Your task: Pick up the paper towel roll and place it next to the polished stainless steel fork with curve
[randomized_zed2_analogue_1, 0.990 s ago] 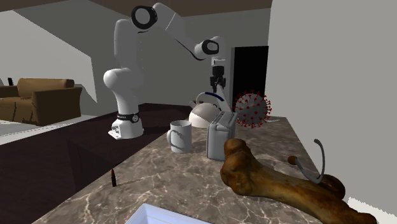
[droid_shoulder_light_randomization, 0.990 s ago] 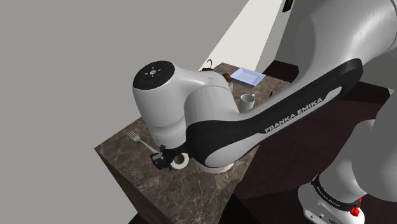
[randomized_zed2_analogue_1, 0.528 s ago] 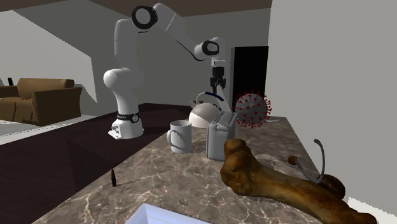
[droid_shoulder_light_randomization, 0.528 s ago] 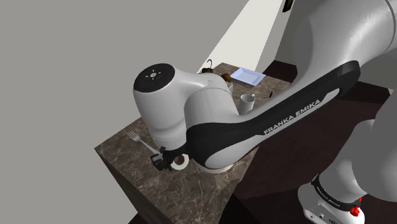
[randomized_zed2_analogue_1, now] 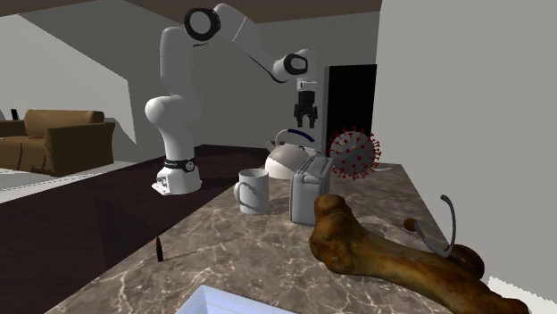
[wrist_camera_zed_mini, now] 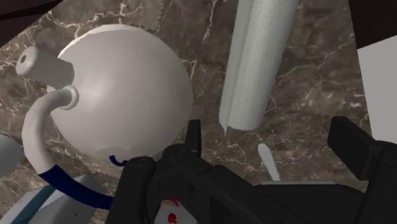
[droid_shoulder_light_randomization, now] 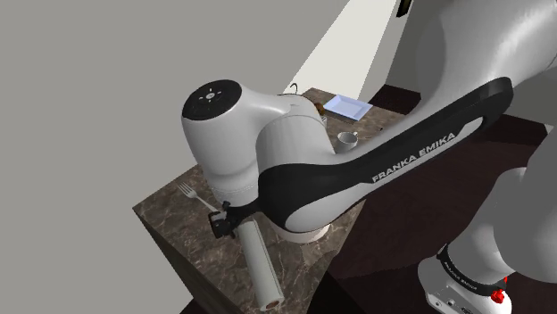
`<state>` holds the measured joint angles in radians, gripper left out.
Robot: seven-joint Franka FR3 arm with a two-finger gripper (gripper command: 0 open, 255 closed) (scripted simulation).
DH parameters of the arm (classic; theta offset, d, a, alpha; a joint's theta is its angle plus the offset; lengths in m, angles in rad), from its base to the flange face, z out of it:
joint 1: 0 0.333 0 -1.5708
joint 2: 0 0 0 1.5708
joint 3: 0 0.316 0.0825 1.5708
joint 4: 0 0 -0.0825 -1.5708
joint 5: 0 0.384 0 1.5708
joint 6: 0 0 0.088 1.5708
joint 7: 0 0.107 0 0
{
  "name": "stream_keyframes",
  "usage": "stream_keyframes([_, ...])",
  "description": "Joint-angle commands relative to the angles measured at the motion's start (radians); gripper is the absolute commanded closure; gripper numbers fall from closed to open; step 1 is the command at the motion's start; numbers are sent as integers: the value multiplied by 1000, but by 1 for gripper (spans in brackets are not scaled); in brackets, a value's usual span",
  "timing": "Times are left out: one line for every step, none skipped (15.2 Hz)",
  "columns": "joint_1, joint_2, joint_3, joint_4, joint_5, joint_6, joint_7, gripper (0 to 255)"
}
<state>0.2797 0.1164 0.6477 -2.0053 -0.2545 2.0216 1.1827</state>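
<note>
The white paper towel roll [droid_shoulder_light_randomization: 258, 264] lies on its side on the dark marble counter [droid_shoulder_light_randomization: 178, 234], one end by the counter's near edge. In the wrist view the roll [wrist_camera_zed_mini: 257, 60] lies beyond the fingertips and nothing touches it. A silver fork [droid_shoulder_light_randomization: 198, 198] lies just beside the roll's upper end, and its handle tip [wrist_camera_zed_mini: 268, 162] shows between the fingers. My black gripper [droid_shoulder_light_randomization: 223, 220] hovers over that spot, open and holding nothing. It stands with fingers apart [randomized_zed2_analogue_1: 305, 125] above the kettle, and in the wrist view [wrist_camera_zed_mini: 270, 137] too.
A round white kettle [wrist_camera_zed_mini: 121, 95] sits close beside the gripper. Farther along the counter stand a mug [randomized_zed2_analogue_1: 253, 190], a grey toaster [randomized_zed2_analogue_1: 308, 187], a red spiky ball [randomized_zed2_analogue_1: 354, 153], a large bone [randomized_zed2_analogue_1: 393, 254] and a pale tray [droid_shoulder_light_randomization: 348, 107]. A brown sofa [randomized_zed2_analogue_1: 54, 138] stands far off.
The gripper opened and let go of the roll. The roll, upright between the fingers before, now lies flat, stretched toward the counter's near edge.
</note>
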Motion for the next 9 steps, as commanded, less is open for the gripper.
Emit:
stream_keyframes([0, -23, 5, 35, 22, -53, -16, 0])
stream_keyframes([1, -31, 7, 55, 29, -77, -21, 0])
stream_keyframes([1, -31, 7, 55, 29, -77, -21, 0])
stream_keyframes([1, -31, 7, 54, 29, -77, -21, 0])
stream_keyframes([1, -31, 7, 55, 29, -77, -21, 0])
stream_keyframes([1, -31, 7, 55, 29, -77, -21, 0])
stream_keyframes([1, -31, 7, 55, 29, -77, -21, 0])
stream_keyframes([1, -31, 7, 55, 29, -77, -21, 0])
stream_keyframes([1, -31, 7, 55, 29, -77, -21, 0])
